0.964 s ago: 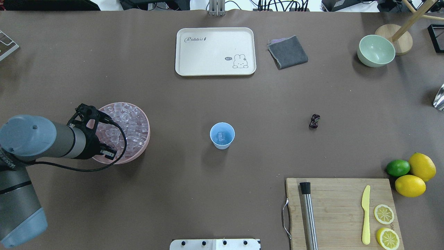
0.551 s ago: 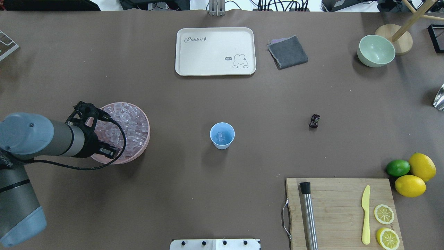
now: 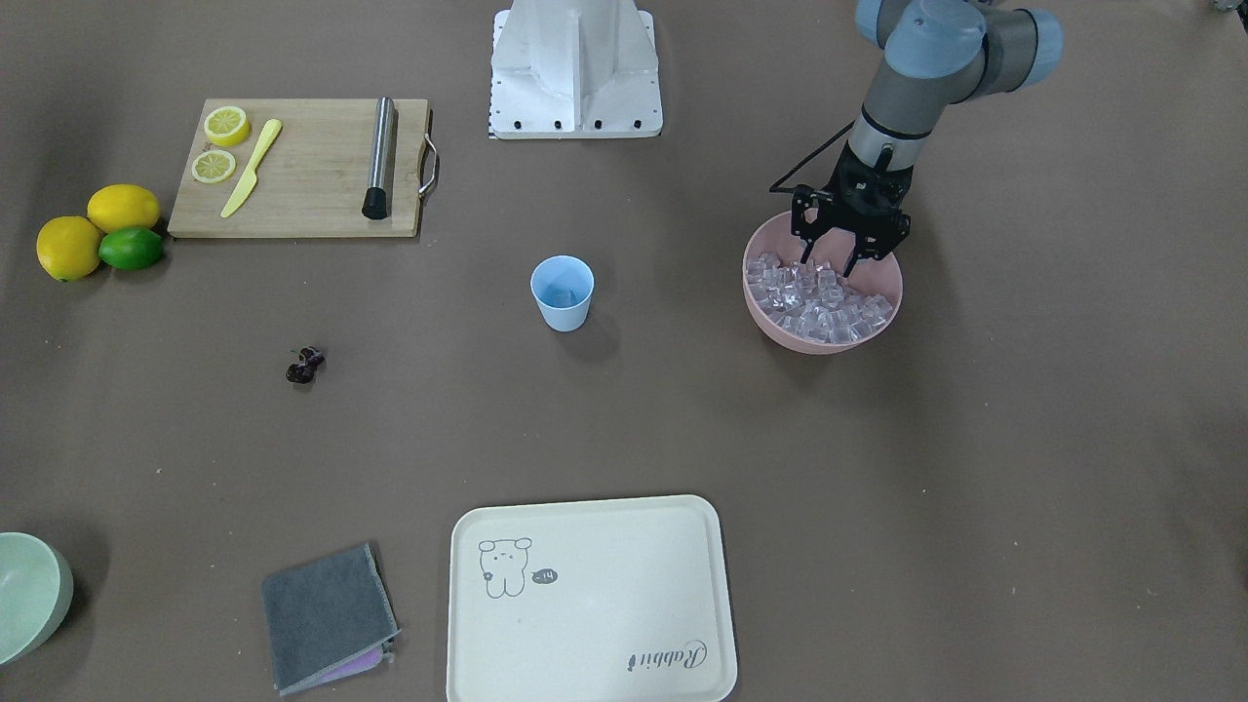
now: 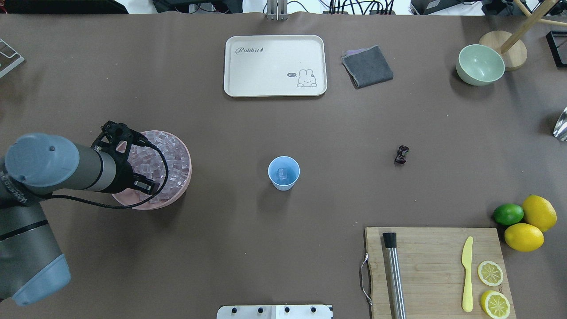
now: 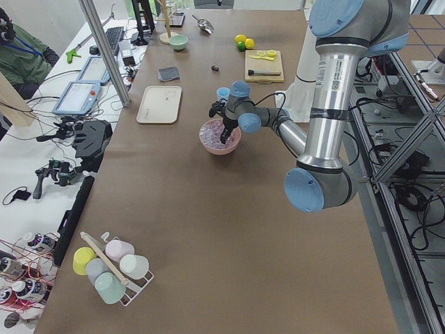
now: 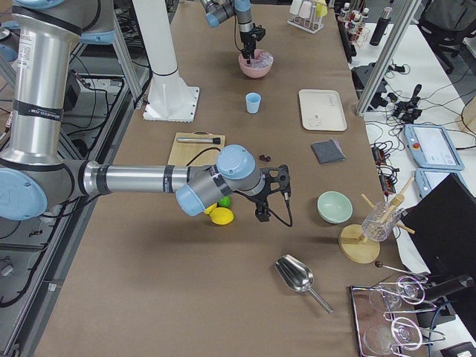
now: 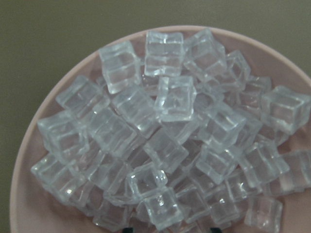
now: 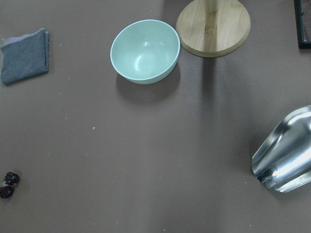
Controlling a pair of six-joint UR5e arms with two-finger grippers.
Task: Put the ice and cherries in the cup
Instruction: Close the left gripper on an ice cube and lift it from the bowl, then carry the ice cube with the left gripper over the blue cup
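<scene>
The light blue cup (image 4: 284, 173) stands mid-table, also in the front view (image 3: 562, 292), with one ice cube (image 4: 281, 173) inside. Many clear ice cubes (image 7: 165, 141) fill the pink bowl (image 4: 186, 177) to its left. My left gripper (image 3: 830, 261) is open, fingers pointing down just over the ice (image 3: 819, 297) at the bowl's robot-side edge, holding nothing. The dark cherries (image 4: 401, 154) lie on the table right of the cup, also in the right wrist view (image 8: 8, 184). My right gripper (image 6: 274, 192) hovers beyond the cherries; it is open.
A cream tray (image 4: 275, 65), a grey cloth (image 4: 367, 66) and a pale green bowl (image 4: 480, 64) lie at the far side. A cutting board (image 4: 434, 270) holds a muddler, a yellow knife and lemon slices. Lemons and a lime (image 4: 525, 219) sit beside it. A metal scoop (image 8: 284, 155) lies far right.
My left wrist shifted slightly left, then right and farther over the pink bowl. The cup and the cherries have not moved.
</scene>
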